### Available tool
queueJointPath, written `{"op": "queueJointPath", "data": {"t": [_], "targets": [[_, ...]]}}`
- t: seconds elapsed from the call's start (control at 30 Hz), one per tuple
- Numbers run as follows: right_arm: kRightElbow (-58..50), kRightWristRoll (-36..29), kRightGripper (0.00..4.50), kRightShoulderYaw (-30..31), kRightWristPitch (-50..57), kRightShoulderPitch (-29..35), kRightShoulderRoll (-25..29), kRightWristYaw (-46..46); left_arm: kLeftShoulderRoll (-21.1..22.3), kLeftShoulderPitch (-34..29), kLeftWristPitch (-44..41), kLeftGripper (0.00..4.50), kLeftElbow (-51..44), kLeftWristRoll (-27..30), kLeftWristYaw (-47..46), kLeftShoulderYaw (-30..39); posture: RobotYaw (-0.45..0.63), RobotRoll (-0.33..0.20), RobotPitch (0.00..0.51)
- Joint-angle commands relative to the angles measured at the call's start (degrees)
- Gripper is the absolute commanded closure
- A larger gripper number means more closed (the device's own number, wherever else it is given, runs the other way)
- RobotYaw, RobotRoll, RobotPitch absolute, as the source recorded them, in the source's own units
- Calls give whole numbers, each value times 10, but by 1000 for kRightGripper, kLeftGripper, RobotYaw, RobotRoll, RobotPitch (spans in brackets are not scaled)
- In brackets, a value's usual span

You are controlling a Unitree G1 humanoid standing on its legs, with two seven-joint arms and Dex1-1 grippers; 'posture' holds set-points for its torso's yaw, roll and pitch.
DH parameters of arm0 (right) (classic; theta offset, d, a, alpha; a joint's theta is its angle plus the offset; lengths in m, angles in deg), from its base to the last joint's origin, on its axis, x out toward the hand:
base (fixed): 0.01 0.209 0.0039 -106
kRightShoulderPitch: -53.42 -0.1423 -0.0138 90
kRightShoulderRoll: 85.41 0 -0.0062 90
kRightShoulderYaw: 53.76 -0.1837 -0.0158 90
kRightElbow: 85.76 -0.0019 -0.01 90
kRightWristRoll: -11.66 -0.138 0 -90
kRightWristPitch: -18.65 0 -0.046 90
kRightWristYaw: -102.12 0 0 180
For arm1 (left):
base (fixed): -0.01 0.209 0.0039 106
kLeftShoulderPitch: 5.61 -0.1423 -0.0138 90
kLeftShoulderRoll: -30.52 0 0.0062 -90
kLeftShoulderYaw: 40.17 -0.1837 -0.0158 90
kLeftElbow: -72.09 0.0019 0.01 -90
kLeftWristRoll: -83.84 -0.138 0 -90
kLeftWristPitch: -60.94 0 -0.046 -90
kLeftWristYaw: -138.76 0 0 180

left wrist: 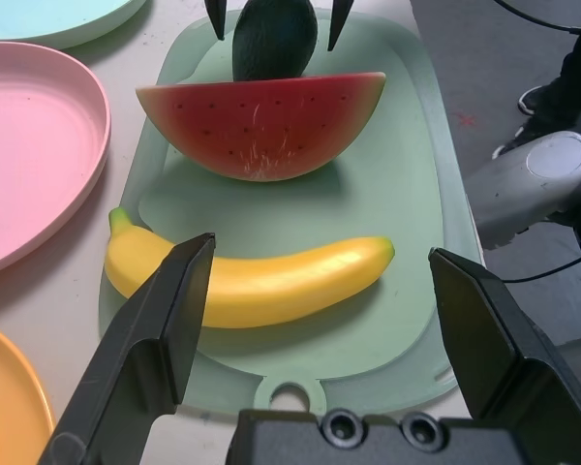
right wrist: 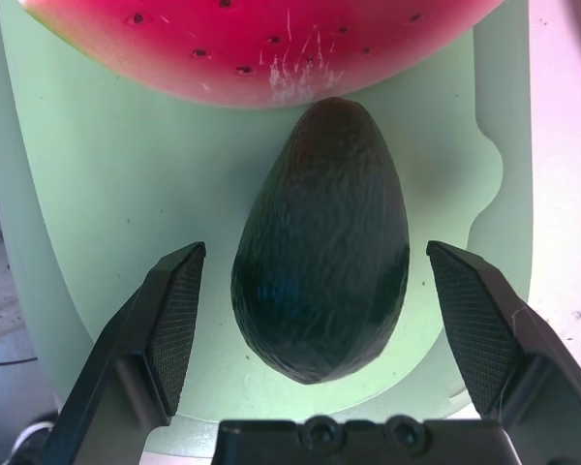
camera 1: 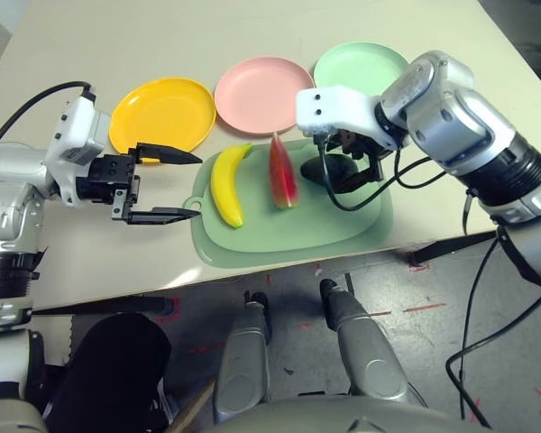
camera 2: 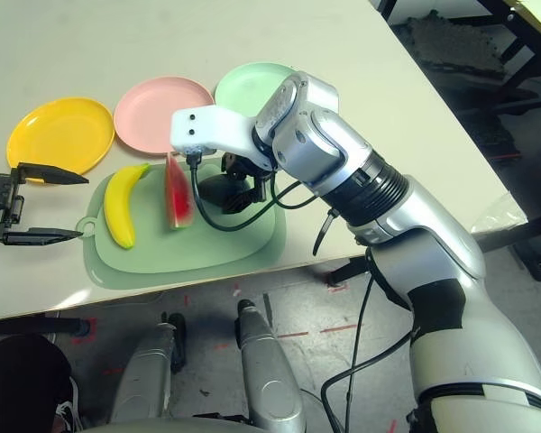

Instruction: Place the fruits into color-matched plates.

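Fingers of the right pincer (right wrist: pixel 320 329) are standing wide apart, one on each side of the avocado (right wrist: pixel 321 254), and they are not touching it. The avocado is lying on the pale green mat (camera 1: pixel 298 230), with its thin end almost touching the watermelon wedge (camera 1: pixel 283 171). To do this step well, I think the pincer should come straight down until the fingers are beside the fat middle of the avocado, then squeeze gently there. The skin looks smooth and round, so a grip near the thin end could let it slip out. It should also keep from bumping the watermelon wedge while going down.

The left pincer (camera 1: pixel 167 186) is hanging wide too, holding nothing, near the handle end of the mat and pointing at the banana (camera 1: pixel 228 185). The banana is lying on the mat beside the watermelon wedge.

Farther out on the bench (camera 1: pixel 90 45), three plates are sitting in a row behind the mat: the yellow plate (camera 1: pixel 162 113), the pink plate (camera 1: pixel 263 90) and the green plate (camera 1: pixel 356 65). All three are holding no fruit. The green plate is just behind the right arm, so the avocado should be lifted high over its rim.
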Motion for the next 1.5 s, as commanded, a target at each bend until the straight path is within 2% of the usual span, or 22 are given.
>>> {"op": "queueJointPath", "data": {"t": [0.03, 0.27, 0.37, 0.5, 0.77, 1.0, 1.1, 1.23, 1.37, 1.5], "targets": [[-4, 2, 10, 9, -6, 7, -4, -6, 8, -9, 1, 0, -6, -1, 6, 11, -56, 0, 330], [6, 5, 10, 11, -8, 13, -8, -6, 8, -8, 2, 0, -5, -1, 6, 11, -52, 0, 331], [11, 6, 455, 13, -11, 16, -9, -9, 9, -9, 2, 0, -6, -1, 6, 13, -50, 0, 331], [22, 9, 1644, 13, -18, 16, -12, -9, 10, -11, 1, 0, -6, 0, 6, 16, -46, 0, 333], [36, 8, 1650, 5, -25, 8, -8, -16, 8, -11, -1, 0, -7, -2, 6, 18, -51, 0, 334], [91, 18, 1650, -13, -82, -48, 26, -51, -3, -4, -13, 0, -7, 8, 0, 18, -69, 0, 331], [163, 33, 1650, -24, -127, -89, 34, -49, -11, -2, -44, 0, -31, 15, -26, 15, -68, 0, 329], [299, 57, 1650, -39, -188, -143, 17, -14, -24, 15, -90, 0, -68, 16, -75, 12, -66, 0, 326], [473, 80, 1650, -71, -252, -204, -22, 83, -48, 40, -127, 0, -91, 3, -153, 6, -64, 0, 319], [594, 91, 1650, -99, -302, -224, -56, 165, -60, 38, -146, 0, -124, -22, -208, -5, -52, 0, 315]]}}
